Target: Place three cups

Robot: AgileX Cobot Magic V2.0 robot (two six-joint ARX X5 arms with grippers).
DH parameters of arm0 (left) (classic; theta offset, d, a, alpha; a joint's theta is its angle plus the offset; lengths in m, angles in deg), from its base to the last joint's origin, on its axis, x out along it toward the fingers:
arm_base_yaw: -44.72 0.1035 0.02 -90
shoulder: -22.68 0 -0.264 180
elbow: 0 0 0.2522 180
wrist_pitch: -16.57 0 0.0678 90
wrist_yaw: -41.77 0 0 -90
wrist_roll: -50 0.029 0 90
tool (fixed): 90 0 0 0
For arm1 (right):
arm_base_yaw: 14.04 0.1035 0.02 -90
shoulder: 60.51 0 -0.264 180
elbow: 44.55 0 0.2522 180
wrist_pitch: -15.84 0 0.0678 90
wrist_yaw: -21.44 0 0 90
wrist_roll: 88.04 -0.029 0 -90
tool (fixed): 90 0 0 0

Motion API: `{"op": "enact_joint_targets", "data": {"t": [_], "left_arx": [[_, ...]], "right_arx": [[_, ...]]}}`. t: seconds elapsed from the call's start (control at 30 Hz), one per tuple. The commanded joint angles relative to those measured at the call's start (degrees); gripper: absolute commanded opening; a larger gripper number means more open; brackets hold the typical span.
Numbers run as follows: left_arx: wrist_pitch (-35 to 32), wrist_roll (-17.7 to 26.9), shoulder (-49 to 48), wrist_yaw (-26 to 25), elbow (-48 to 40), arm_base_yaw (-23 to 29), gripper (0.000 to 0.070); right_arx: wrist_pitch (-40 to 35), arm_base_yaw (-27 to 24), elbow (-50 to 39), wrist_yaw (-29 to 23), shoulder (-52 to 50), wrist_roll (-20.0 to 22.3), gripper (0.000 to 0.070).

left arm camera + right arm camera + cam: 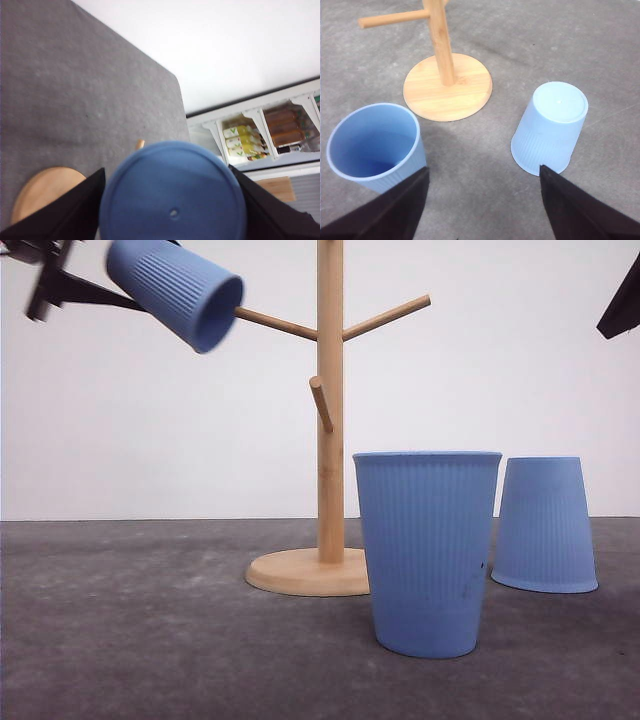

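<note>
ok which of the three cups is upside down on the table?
The right-hand cup, base up beside the wooden stand. The nearer cup stands mouth up; the third cup is tilted in the left gripper.

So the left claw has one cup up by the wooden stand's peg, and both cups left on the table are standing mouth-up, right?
Not quite. One cup on the table stands mouth-up, but the other is upside down, resting on its rim with its flat base on top, as the right wrist view shows. The rest holds: the left claw has the third cup tilted up by a peg of the wooden stand.
</note>
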Motion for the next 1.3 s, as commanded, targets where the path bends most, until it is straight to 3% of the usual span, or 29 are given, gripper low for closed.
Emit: {"op": "enact_joint_targets", "data": {"t": [0.0, 0.43, 0.57, 0.67, 0.83, 1.1, 1.27], "left_arx": [[-0.96, -1.21, 1.58, 0.62, 0.98, -1.22, 0.0349], [-3.70, -2.04, 7.29, 4.29, 0.98, -7.97, 0.0364], [-3.70, -2.04, 7.67, 4.29, 0.98, -8.31, 0.0476], [-3.70, -2.02, 7.72, 4.29, 0.98, -8.41, 0.0486], [-3.44, -2.00, 7.73, 3.76, 0.98, -8.63, 0.0600], [-1.59, -0.96, 7.58, 0.26, 0.98, -8.53, 0.0600], [4.50, 4.11, 7.02, 0.15, 0.98, -8.52, 0.0598]], "right_arx": [[-0.70, 0.31, 0.79, 0.12, 0.11, -0.98, 0.0448], [-1.01, 0.31, 0.79, 0.14, 0.07, -1.05, 0.0448], [-1.03, 0.31, 0.79, 0.12, 0.07, -1.05, 0.0448], [-1.04, 0.31, 0.79, 0.12, 0.07, -1.05, 0.0448], [-1.05, 0.31, 0.79, 0.12, 0.07, -1.05, 0.0448], [-1.05, 0.31, 0.79, 0.11, 0.07, -1.04, 0.0448], [-1.05, 0.31, 0.79, 0.10, 0.07, -1.05, 0.0448]]}}
